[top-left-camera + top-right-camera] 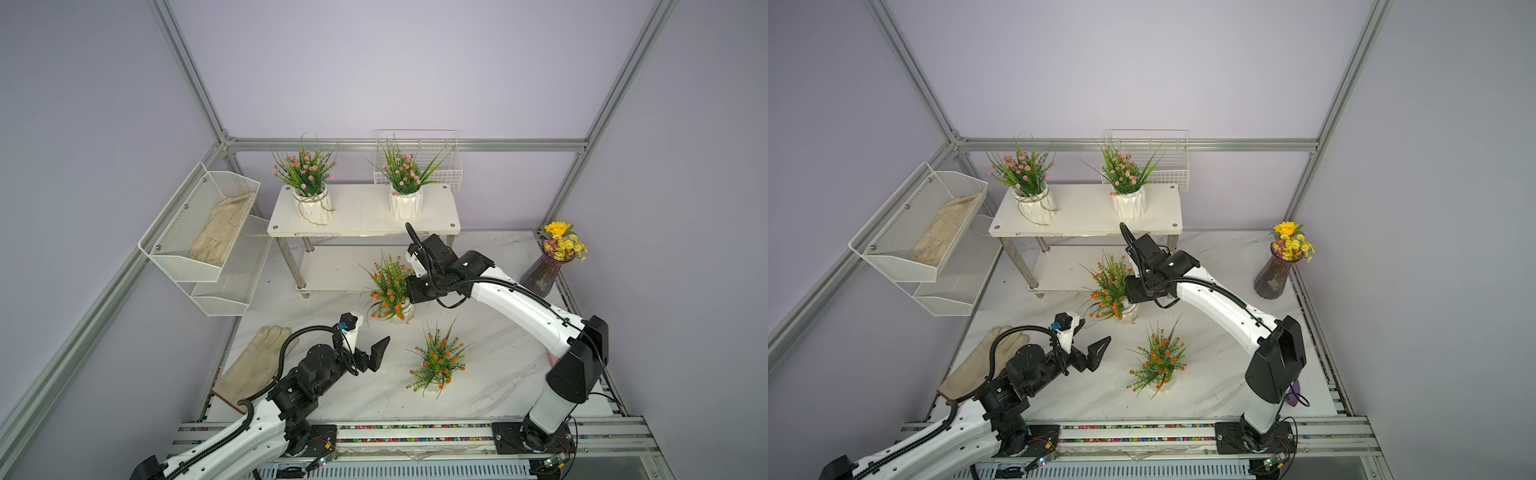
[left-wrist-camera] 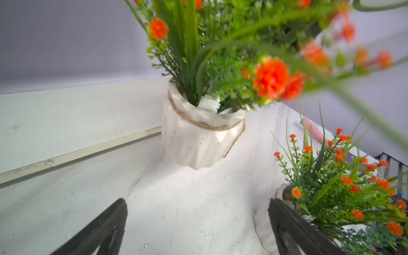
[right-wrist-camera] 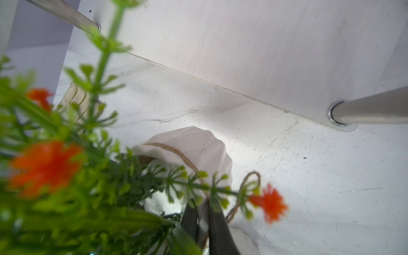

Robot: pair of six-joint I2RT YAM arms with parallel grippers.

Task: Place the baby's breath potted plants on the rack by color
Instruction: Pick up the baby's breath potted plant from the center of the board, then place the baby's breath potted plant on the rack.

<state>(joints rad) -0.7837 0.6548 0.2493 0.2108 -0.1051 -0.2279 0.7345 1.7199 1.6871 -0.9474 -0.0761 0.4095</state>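
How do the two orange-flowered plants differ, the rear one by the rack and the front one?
The rear plant has the right claw shut on its pot rim; the front plant stands free, no claw touching it. The rear plant sits just before the lower shelf of the rack; the front plant is farther out on the table. Both have orange blossoms and white pots; neither is on the rack.

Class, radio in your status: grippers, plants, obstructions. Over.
Left gripper open. Right gripper shut on pot rim of far orange plant. Both pink plants atop rack. Nothing blocking lower shelf.
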